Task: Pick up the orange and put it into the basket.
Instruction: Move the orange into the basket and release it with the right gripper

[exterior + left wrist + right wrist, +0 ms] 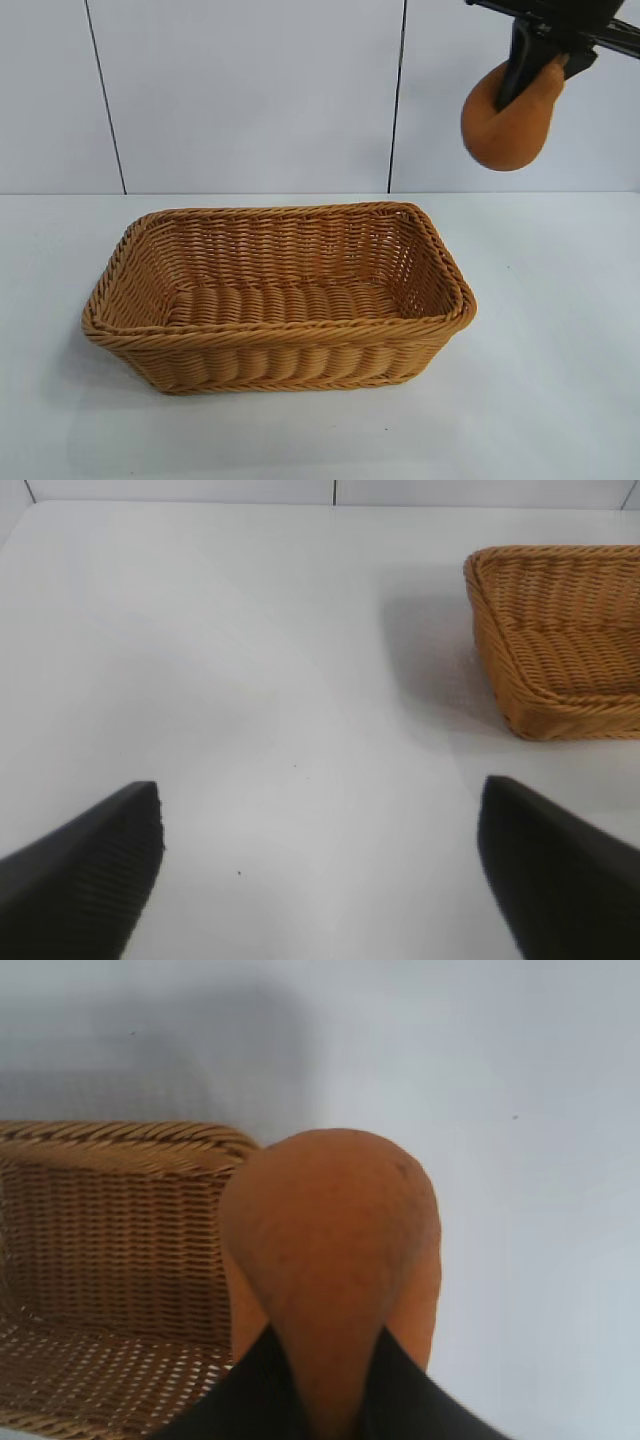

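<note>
The orange (505, 120) hangs high in the air at the exterior view's upper right, pinched by its narrow top in my right gripper (540, 72), which is shut on it. It is above and to the right of the basket (280, 330), beyond the right rim. In the right wrist view the orange (330, 1240) fills the middle between the black fingers (250, 1390), with the basket (100, 1220) below and to one side. My left gripper (320, 810) stands open over bare table, nothing between its fingers, the basket's corner (560, 630) farther off.
The woven basket has nothing in it and stands in the middle of a white table (560, 380). A white panelled wall (250, 90) closes the back. Bare table lies all round the basket.
</note>
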Controlling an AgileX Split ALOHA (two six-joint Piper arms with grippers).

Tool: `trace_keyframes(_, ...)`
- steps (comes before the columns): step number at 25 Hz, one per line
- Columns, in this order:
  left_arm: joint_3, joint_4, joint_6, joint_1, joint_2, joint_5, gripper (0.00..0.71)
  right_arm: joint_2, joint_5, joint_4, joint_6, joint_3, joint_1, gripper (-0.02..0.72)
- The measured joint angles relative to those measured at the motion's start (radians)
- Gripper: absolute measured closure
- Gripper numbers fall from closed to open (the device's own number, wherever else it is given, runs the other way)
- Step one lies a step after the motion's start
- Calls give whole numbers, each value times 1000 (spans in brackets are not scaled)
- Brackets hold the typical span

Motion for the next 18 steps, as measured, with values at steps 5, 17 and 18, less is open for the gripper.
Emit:
trace_keyframes(5,0,0,0,0,0,0,98,4,-73,8,33,0,190,681)
trace_keyframes(17,0,0,0,0,0,0,98,240,-251,-55,87,-1,406,681)
trace_keyframes(18,0,0,0,0,0,0,98,264,-264,-59,97,-1,406,681)
